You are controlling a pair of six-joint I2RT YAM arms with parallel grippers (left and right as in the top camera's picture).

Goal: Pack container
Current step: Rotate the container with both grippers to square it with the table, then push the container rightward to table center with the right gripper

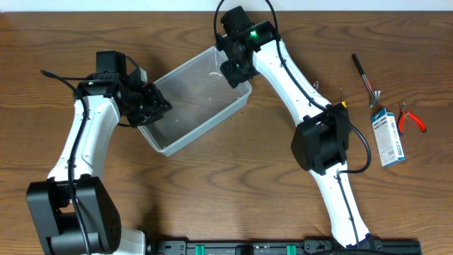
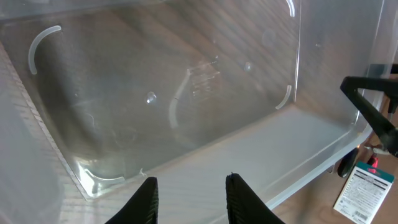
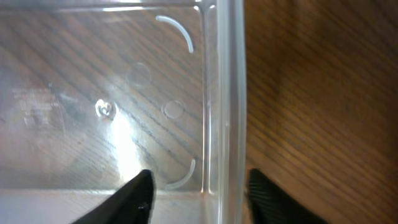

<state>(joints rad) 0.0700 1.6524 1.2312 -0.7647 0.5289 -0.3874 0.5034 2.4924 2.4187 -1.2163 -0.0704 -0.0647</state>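
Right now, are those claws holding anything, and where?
Cannot be told: the right gripper straddles the container's rim, the left gripper sits at the opposite wall.

A wooden table (image 1: pixel 212 191) is filling nearly the whole overhead view, its dark brown grain running lengthwise in long wavy bands. Along the table's far edge a pale strip (image 1: pixel 141 6) is showing, too narrow to tell whether it is wall or floor. At the table's near edge a black rail (image 1: pixel 283 248) with green inserts is sitting. Even light is falling on the table, casting only soft shadows.
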